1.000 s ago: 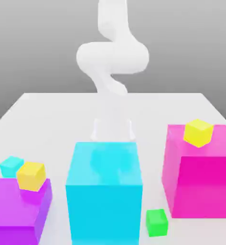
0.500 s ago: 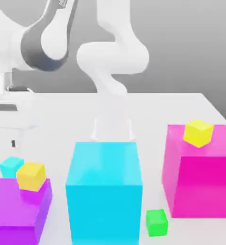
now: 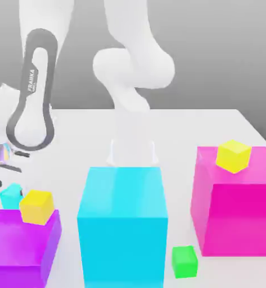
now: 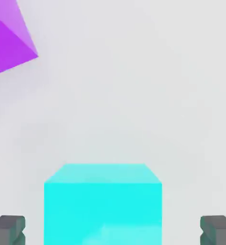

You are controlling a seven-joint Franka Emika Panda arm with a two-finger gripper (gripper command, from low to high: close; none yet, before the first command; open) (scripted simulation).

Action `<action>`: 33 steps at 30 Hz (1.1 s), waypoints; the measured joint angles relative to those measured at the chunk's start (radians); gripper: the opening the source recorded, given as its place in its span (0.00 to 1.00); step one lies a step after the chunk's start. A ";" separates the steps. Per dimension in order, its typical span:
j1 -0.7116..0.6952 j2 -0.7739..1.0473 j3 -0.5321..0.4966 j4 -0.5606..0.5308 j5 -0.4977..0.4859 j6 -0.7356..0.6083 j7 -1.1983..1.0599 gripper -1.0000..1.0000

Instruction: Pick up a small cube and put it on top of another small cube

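Note:
The small cyan cube (image 3: 10,196) sits on the white table at the exterior view's left, just behind the purple block (image 3: 22,243). The golden small cube (image 3: 36,206) rests on top of that purple block. My gripper (image 3: 2,181) hangs at the left edge, right above the small cyan cube. In the hand view the cyan cube (image 4: 103,201) lies between my two dark fingertips (image 4: 8,228), which stand wide apart and clear of its sides. My gripper (image 4: 113,230) is open and holds nothing. A corner of the purple block (image 4: 9,43) shows beside the cube.
A big tall cyan block (image 3: 122,225) stands front and centre. At the exterior view's right is a big magenta block (image 3: 236,208) with a lemon-yellow small cube (image 3: 233,156) on top. A small green cube (image 3: 184,261) lies between those two blocks. The arm's base (image 3: 132,73) rises behind.
The arm has swung in over the exterior view's left and come down, bringing the hand above the small cyan cube. The cubes and blocks have not moved.

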 joint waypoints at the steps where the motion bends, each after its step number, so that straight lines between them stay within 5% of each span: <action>1: -0.020 0.014 0.024 0.004 0.021 0.010 -0.016 0.00; 8: -0.021 0.013 0.025 0.004 0.018 0.008 -0.013 0.00; 19: 0.186 -0.212 -0.250 -0.058 -0.360 -0.134 0.279 0.00; 33: 0.610 -0.510 0.028 0.186 -0.537 -0.540 0.407 0.00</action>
